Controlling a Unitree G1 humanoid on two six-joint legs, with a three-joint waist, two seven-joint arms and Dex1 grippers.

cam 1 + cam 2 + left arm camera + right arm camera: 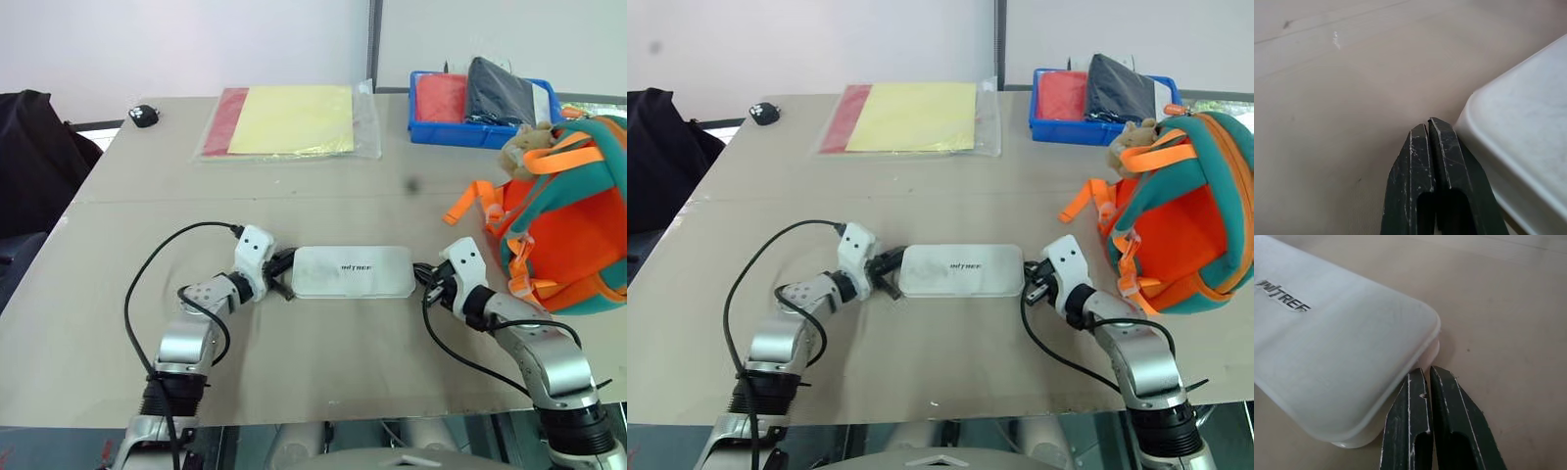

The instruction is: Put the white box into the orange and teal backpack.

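Beige table [323, 352] with faint seam across middle, white wall behind. White box [353, 270] lies flat at middle. Left gripper [282, 274] closed, empty, tips against box's left end; right gripper [427, 277] closed, empty, at box's right end. Orange and teal backpack [573, 220] at right edge, open. Clear sleeve [290, 121] at back edge; blue bin [483, 96] at back right corner; small black object [144, 115] at back left corner.

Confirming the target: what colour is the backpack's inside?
Orange inside the backpack, teal rim; right eye view shows it best.
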